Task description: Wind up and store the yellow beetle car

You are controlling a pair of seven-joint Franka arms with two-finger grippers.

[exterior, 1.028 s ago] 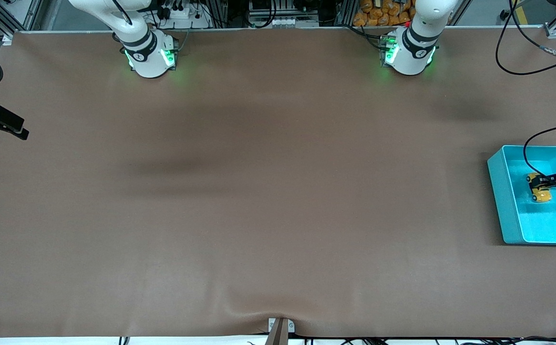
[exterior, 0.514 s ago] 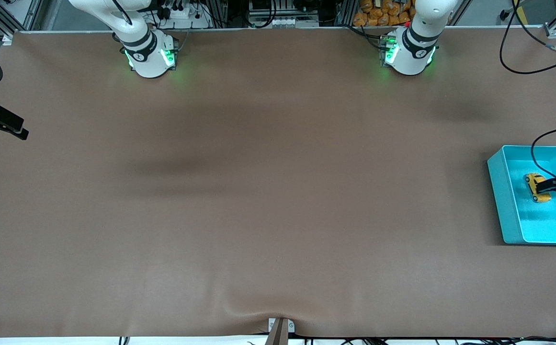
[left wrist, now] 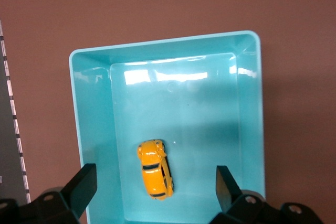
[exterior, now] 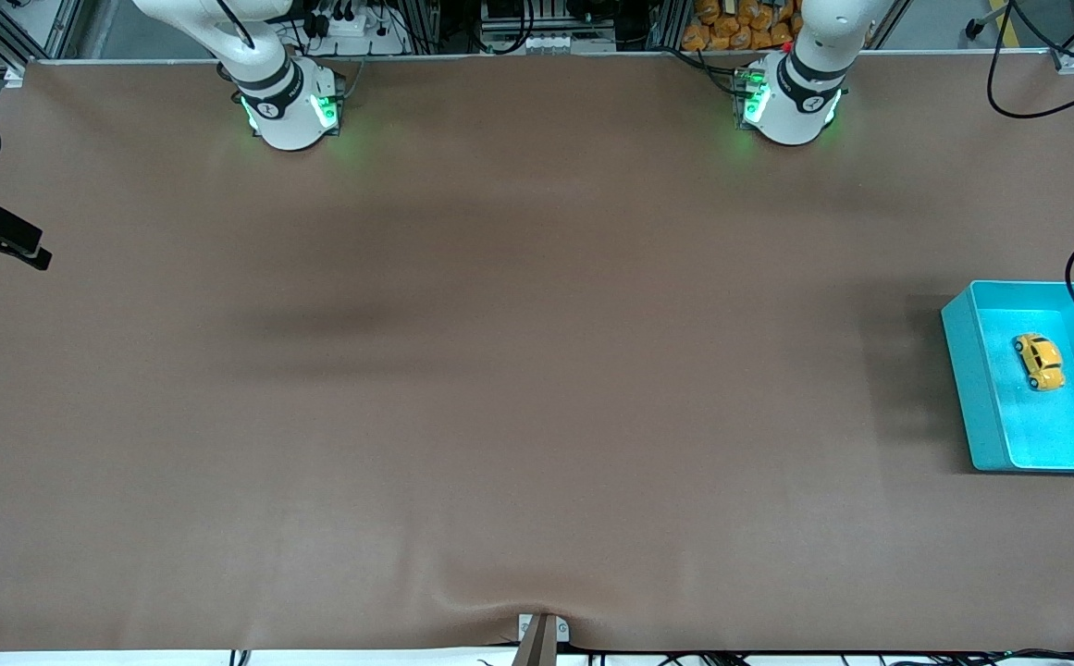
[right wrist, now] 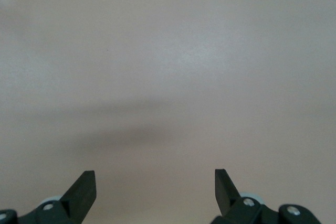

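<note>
Your toy car [exterior: 1039, 361] lies in the turquoise bin [exterior: 962, 370], released, directly below the left tool [left wrist: 155, 192], whose fingers are spread. The right tool [right wrist: 155, 195], also spread, waits over bare worktop [exterior: 499, 370].

One small glossy yellow toy beetle car with dark windows [exterior: 1039, 361] [left wrist: 155, 169] lies in one turquoise rectangular plastic bin [exterior: 966, 370] [left wrist: 94, 129]. One brown table surface [exterior: 499, 370] carries them. Two white robot arms stand on it, with two black two-finger grippers: the left gripper [left wrist: 155, 190] and the right gripper [right wrist: 155, 187], each spread wide.
</note>
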